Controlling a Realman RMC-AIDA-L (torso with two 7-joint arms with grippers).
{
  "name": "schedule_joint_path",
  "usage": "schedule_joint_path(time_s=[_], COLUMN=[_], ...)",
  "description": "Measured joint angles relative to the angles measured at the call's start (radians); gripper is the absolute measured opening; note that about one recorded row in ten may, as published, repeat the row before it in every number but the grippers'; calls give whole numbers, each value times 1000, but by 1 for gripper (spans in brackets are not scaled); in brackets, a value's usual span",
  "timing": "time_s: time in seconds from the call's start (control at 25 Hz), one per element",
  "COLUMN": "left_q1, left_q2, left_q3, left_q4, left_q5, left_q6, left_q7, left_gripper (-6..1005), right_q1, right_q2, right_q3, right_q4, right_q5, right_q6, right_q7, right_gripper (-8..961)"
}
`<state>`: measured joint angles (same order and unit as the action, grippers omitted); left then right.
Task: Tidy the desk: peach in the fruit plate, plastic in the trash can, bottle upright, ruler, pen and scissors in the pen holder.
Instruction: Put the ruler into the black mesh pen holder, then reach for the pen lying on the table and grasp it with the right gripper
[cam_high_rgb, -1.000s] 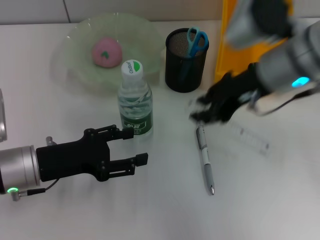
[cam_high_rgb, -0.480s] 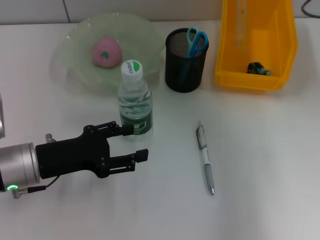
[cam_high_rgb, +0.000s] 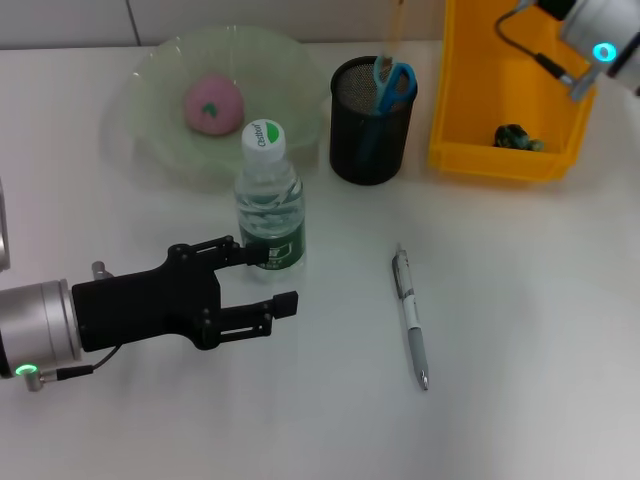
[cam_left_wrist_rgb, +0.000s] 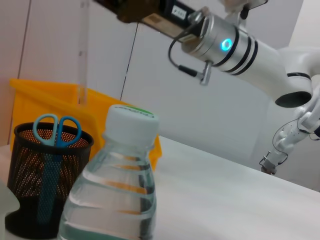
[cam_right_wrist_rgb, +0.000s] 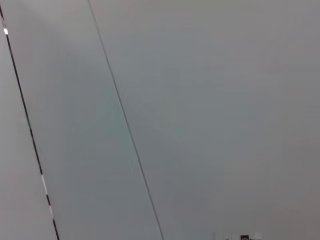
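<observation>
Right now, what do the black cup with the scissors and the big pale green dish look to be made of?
The pen holder looks like black metal mesh: fine holes show along its wall. The fruit plate seems translucent pale green glass or plastic, faintly glossy; I cannot tell which. The peach rests in it.

1. A white desk (cam_high_rgb: 520, 330) fills nearly the whole head view, smooth and matte, with soft shadows on it.
2. Along the far edge of the desk runs a pale grey wall (cam_high_rgb: 60, 20), with one thin dark seam crossing it.
3. In the left wrist view the wall (cam_left_wrist_rgb: 50, 45) stands behind the desk as light grey panels, split by thin dark vertical seams.
4. The right wrist view shows only plain grey wall (cam_right_wrist_rgb: 210, 110), crossed by two thin slanted seams.
5. The light is even and diffuse.
</observation>
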<state>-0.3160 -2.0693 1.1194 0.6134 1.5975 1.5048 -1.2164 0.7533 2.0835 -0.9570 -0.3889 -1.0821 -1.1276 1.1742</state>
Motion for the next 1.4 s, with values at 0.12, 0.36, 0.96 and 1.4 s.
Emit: schedule_joint_path(time_s=[0.12, 0.36, 0.96, 1.4], left_q1=[0, 4, 26, 39], left_q2=[0, 0, 2, 3], left_q3=[-1, -3, -13, -17], left_q4=[0, 1, -3, -3], left_q5=[-1, -3, -13, -13], left_q6=[0, 1, 25, 46], left_q7=[0, 0, 11, 10], left_gripper=[765, 766, 765, 765], right_q1=[22, 68, 63, -141], right_q2=[1, 1, 0, -75], right_q3=[-6, -80, -124, -89], right_q4=[22, 46, 24, -681], right_q5=[1, -6, -3, -669], right_q6=[42, 122, 129, -280], right_q7=[-6, 0, 47, 791], right_gripper=[446, 458, 488, 505])
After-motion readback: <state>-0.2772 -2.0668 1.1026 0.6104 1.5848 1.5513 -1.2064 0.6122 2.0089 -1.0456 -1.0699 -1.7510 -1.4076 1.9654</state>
